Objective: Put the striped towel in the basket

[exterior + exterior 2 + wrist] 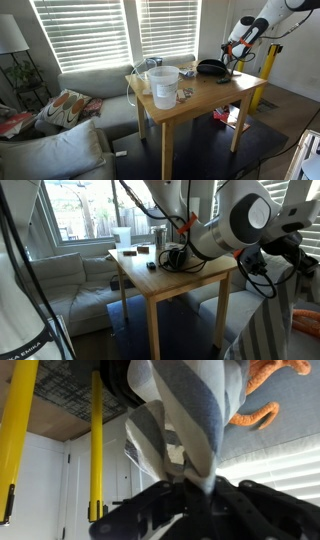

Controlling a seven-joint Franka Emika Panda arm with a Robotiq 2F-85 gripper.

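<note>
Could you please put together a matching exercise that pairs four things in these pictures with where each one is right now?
Things:
1. striped towel
2. white container
3. patterned cushion
4. yellow post

Places:
A. lying on the grey sofa
B. standing on the floor beside the wooden table
C. pinched in the gripper
D. standing on top of the table

Pairs: 1-C, 2-D, 3-A, 4-B.
</note>
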